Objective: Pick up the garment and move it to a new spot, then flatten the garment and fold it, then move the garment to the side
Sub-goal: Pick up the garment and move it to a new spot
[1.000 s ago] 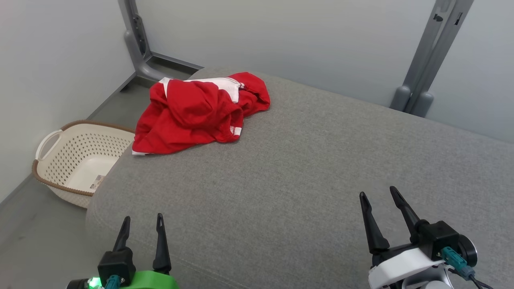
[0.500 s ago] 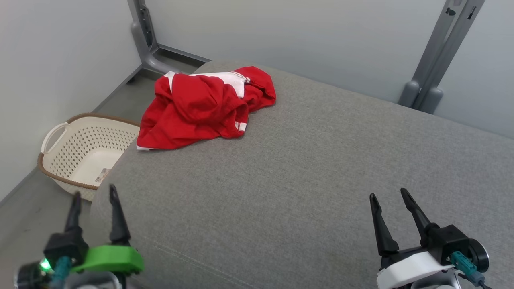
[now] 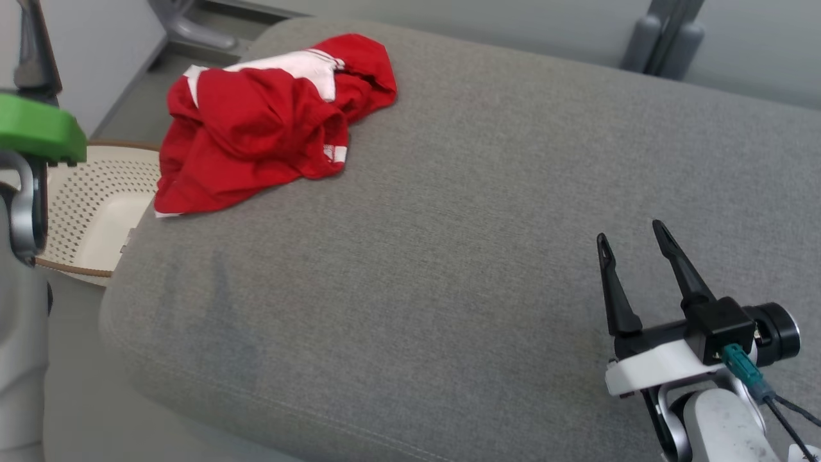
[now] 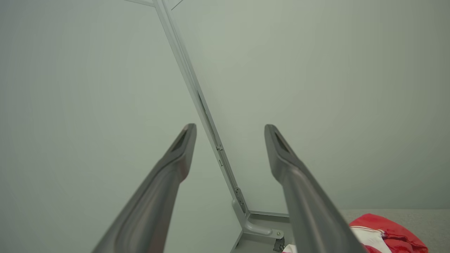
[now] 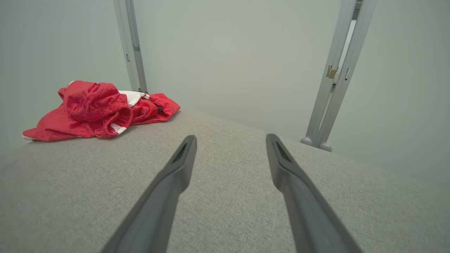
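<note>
The garment (image 3: 256, 122) is a crumpled red piece with white trim, lying at the far left corner of the grey cushion (image 3: 449, 224). In the right wrist view the garment (image 5: 98, 109) sits far ahead and to the left of my right gripper (image 5: 231, 138), which is open and empty. In the head view the right gripper (image 3: 631, 234) hovers low over the cushion's near right part. My left gripper (image 4: 230, 128) is open and empty, raised and pointing at the wall; the garment (image 4: 386, 232) peeks in below its right finger. The left gripper's green mount (image 3: 38, 131) is at the left edge.
A cream perforated basket (image 3: 96, 205) with a brown rim stands on the floor left of the cushion, below the garment's corner. Grey metal posts (image 3: 660, 32) rise against the pale wall behind the cushion, with another post foot (image 3: 192, 29) at the far left.
The head camera has tilted down and closer, shifting the whole picture. My left arm has swung out left and risen from the lower left to the upper left edge. The garment lies as before.
</note>
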You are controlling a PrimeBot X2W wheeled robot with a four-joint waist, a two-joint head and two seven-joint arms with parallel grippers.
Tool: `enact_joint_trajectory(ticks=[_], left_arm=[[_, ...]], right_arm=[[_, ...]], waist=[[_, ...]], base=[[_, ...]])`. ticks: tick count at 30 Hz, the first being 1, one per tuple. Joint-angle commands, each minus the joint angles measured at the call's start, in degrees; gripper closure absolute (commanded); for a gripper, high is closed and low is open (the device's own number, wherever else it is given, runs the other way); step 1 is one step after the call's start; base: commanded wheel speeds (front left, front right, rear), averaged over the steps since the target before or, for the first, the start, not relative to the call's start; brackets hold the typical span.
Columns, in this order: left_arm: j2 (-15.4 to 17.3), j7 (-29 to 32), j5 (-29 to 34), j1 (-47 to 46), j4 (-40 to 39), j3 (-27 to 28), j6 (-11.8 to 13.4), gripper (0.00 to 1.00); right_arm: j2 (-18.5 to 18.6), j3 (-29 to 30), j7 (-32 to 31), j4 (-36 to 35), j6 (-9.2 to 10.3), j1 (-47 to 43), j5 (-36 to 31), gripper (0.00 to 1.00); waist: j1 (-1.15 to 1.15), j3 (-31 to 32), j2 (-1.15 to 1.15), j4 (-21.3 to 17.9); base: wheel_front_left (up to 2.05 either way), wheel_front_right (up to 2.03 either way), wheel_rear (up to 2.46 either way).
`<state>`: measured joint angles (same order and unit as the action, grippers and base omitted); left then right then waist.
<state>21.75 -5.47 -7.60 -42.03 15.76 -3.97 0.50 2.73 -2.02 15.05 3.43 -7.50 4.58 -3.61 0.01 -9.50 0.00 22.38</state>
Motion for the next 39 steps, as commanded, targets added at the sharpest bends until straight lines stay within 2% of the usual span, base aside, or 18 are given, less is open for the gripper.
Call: enact_joint_trajectory(ticks=[1,5,10,14,21,22,23,24,25,31,39], left_arm=[[-0.7,0.9,-0.8,-2.7,3.3,-0.3,-0.4,0.00],[-2.8,4.0,-3.6,-7.5,15.2,0.2,-1.2,0.00],[-4.4,6.7,-7.5,-9.1,27.9,1.0,-3.6,0.00],[-5.2,6.8,-8.0,-9.7,34.2,0.0,-5.0,0.00],[-5.7,5.1,-8.3,-11.5,41.9,-0.9,-5.2,0.02],[-5.5,4.9,-8.0,-11.9,42.9,-1.1,-5.1,0.24],[-5.3,4.8,-7.8,-12.1,43.6,-1.2,-4.9,0.63],[-5.3,4.4,-7.7,-12.4,44.5,-1.4,-4.9,0.91],[-5.1,4.2,-7.8,-12.6,45.2,-1.3,-5.0,1.00],[-4.7,2.5,-7.4,-13.8,48.4,-2.5,-5.6,1.00],[-3.2,0.8,-5.6,-15.1,49.4,-6.0,-6.8,1.00]], right_arm=[[0.3,0.3,0.2,-0.3,0.02,1.5,-0.3,0.00],[0.3,0.5,0.2,-0.5,0.02,3.0,-1.7,0.00],[0.2,1.3,0.2,-1.1,0.02,3.3,-2.5,0.00],[0.2,2.6,0.2,-1.9,0.02,3.2,-3.1,0.00],[0.2,3.0,0.2,-2.4,0.02,3.3,-3.6,0.00],[0.2,3.0,0.2,-2.3,0.02,3.4,-3.4,0.00],[0.2,3.0,0.2,-2.1,0.03,3.4,-3.3,0.00],[0.2,2.9,0.2,-1.9,0.02,3.4,-3.0,0.00],[0.2,2.8,0.2,-1.7,0.03,3.4,-2.9,0.00],[0.2,2.2,0.2,-0.9,0.02,3.2,-1.7,0.00],[0.2,1.7,0.2,1.2,0.02,1.1,1.2,0.00]], waist=[[-0.01,-9.6,0.00,-7.9],[-0.01,-12.0,0.00,-10.5],[-0.01,-14.5,0.00,-13.4],[-0.01,-16.6,0.00,-14.3],[-0.01,-18.1,0.00,-14.7],[-0.01,-18.0,0.00,-14.7],[-0.01,-17.9,0.00,-14.7],[-0.01,-17.6,0.00,-14.7],[-0.01,-17.3,0.00,-14.6],[-0.01,-14.1,0.00,-14.1],[-0.01,-5.9,0.00,-14.1]], base=[[0.00,0.00,0.00],[0.00,0.00,0.00],[0.00,0.00,0.00],[0.00,0.00,0.00],[0.00,0.00,0.00],[0.00,0.00,0.00],[0.00,0.00,0.00],[0.00,0.00,0.00],[0.00,0.00,0.00],[0.00,0.00,0.00],[0.00,0.00,0.00]])
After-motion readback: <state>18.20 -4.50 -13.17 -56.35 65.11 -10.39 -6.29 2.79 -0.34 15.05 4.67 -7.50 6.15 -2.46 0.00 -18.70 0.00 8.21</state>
